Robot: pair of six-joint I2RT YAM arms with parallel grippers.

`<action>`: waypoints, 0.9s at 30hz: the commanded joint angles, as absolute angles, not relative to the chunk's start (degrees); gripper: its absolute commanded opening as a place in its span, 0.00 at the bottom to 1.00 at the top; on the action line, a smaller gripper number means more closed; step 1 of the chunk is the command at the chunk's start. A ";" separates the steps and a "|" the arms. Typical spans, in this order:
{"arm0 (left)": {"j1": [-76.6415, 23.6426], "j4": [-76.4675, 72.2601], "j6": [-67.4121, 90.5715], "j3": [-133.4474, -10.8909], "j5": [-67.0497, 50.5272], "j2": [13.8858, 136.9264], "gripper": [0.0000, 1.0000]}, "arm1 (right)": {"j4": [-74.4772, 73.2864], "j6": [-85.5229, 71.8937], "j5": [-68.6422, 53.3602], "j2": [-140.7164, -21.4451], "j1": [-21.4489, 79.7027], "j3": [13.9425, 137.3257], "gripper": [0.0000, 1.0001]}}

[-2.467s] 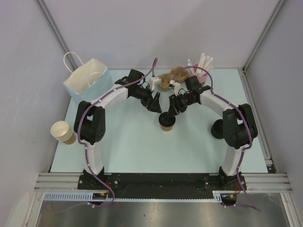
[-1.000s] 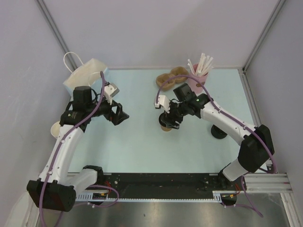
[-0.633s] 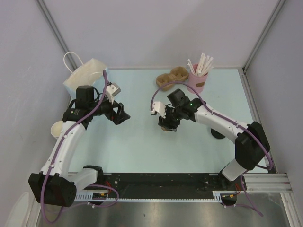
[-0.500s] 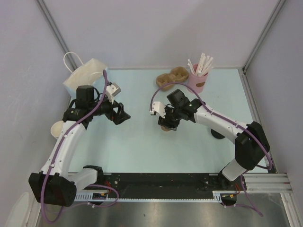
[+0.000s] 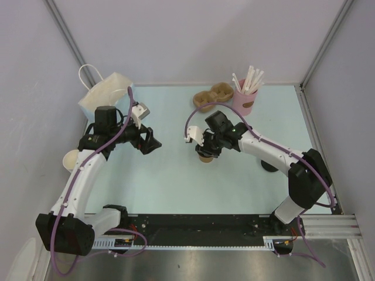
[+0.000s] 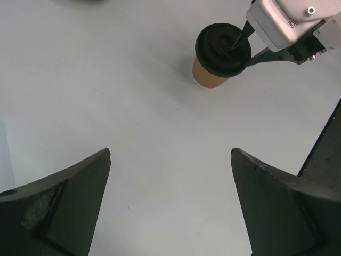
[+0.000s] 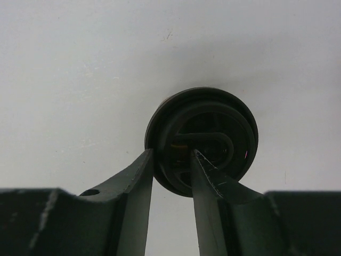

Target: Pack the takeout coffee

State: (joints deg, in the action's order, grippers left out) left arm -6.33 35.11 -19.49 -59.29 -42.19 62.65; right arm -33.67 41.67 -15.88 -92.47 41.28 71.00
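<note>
Upright near the middle of the table [image 5: 176, 184], coffee cup [image 6: 212, 76] not yet gripped, the right gripper's fingers still closing over its black lid [image 7: 218, 120], left gripper [image 6: 170, 154] gaping empty at its nine o'clock; risk of lid popping off or cup tipping once lifted.

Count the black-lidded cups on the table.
1: the takeout coffee at mid-table, its lid under the right gripper's fingers. The tan cup stack at the left edge is partly hidden.
</note>
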 commanded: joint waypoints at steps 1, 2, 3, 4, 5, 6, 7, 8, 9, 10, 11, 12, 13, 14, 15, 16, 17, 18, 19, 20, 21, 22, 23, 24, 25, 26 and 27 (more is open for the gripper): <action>-5.89 33.84 -19.07 -58.97 -43.42 62.49 0.99 | -34.28 42.54 -15.82 -93.52 41.75 70.66 0.38; -5.89 34.01 -19.16 -58.97 -43.33 62.58 0.99 | -34.28 42.63 -15.73 -93.52 41.92 70.66 0.37; -5.98 33.93 -19.16 -58.97 -43.33 62.67 0.99 | -34.28 42.63 -15.65 -93.60 42.10 70.75 0.35; -5.89 33.75 -19.07 -58.97 -43.42 62.58 0.99 | -34.28 42.54 -15.47 -93.69 42.01 70.66 0.33; -5.89 33.75 -19.07 -58.89 -43.33 62.58 0.99 | -34.36 42.63 -15.12 -93.87 42.10 70.75 0.24; -5.89 33.75 -19.07 -58.89 -43.33 62.67 0.99 | -34.37 42.63 -14.94 -93.87 42.19 70.66 0.18; -5.89 33.66 -19.07 -58.89 -43.16 62.67 1.00 | -34.28 42.63 -14.68 -93.95 42.19 70.75 0.13; -5.98 33.58 -19.07 -58.80 -43.15 62.67 0.99 | -34.10 42.45 -14.50 -93.87 42.19 70.75 0.02; -5.89 33.40 -18.99 -58.80 -43.07 62.67 1.00 | -34.28 42.45 -14.41 -93.69 42.19 70.75 0.00; -5.89 33.22 -18.90 -58.80 -42.46 62.49 0.99 | -34.02 42.28 -14.33 -93.43 42.19 70.66 0.00; -5.98 32.96 -18.90 -58.80 -42.02 62.40 0.99 | -34.01 42.19 -14.24 -92.64 42.19 70.66 0.00; -5.89 32.78 -18.81 -58.80 -41.66 62.40 0.99 | -33.93 42.01 -14.24 -92.11 42.01 70.75 0.00; -5.89 32.70 -18.90 -58.89 -41.14 61.97 1.00 | -33.66 41.84 -14.33 -91.50 42.01 70.66 0.00; -5.89 32.43 -18.98 -59.32 -39.83 61.70 1.00 | -33.49 41.57 -14.41 -89.93 41.84 70.75 0.00; -5.89 32.52 -19.33 -59.85 -38.94 61.53 0.99 | -33.40 41.14 -14.33 -89.13 41.66 70.84 0.00; -5.89 32.87 -20.29 -60.46 -38.24 61.18 0.99 | -33.75 40.78 -14.50 -88.25 41.14 71.45 0.00; -5.89 33.83 -20.91 -62.30 -36.67 61.26 0.99 | -34.19 40.43 -15.02 -86.42 40.61 72.06 0.00; -5.98 34.53 -21.79 -63.36 -35.78 61.17 0.99 | -35.67 39.73 -15.64 -85.53 39.30 72.68 0.00; -5.89 35.15 -23.62 -65.98 -34.73 61.35 0.99 | -36.47 39.47 -16.95 -84.47 38.59 74.34 0.00; -5.89 35.68 -24.51 -67.48 -31.85 61.70 0.99 | -37.43 39.20 -17.66 -83.68 37.71 75.05 0.00; -5.89 36.55 -25.22 -68.89 -30.08 62.05 0.99 | -39.18 38.76 -18.36 -81.76 36.31 75.67 0.00; -5.98 36.82 -26.27 -71.95 -28.14 62.66 0.99 | -39.81 38.59 -19.41 -80.78 35.69 76.54 0.00; -5.89 37.09 -26.63 -73.46 -25.34 62.93 0.99 | -40.42 38.41 -20.03 -79.90 35.25 76.64 0.00; -5.98 36.92 -26.98 -74.78 -23.49 63.28 0.99 | -41.73 38.32 -20.91 -77.89 34.64 76.64 0.00; -5.89 36.57 -26.98 -77.06 -21.99 63.46 0.99 | -42.53 38.23 -21.44 -77.18 33.93 76.64 0.00; -5.89 36.30 -26.98 -77.86 -19.45 63.98 0.99 | -44.02 38.15 -22.05 -76.30 33.40 76.55 0.00; -5.89 35.52 -26.81 -78.65 -18.03 64.33 0.99 | -44.56 37.45 -24.15 -75.16 32.88 76.55 0.00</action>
State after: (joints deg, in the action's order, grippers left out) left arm -6.24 37.23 -24.60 -73.34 -27.59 63.46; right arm -39.72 39.40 -18.50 -80.51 34.26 74.06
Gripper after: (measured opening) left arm 0.994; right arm 0.022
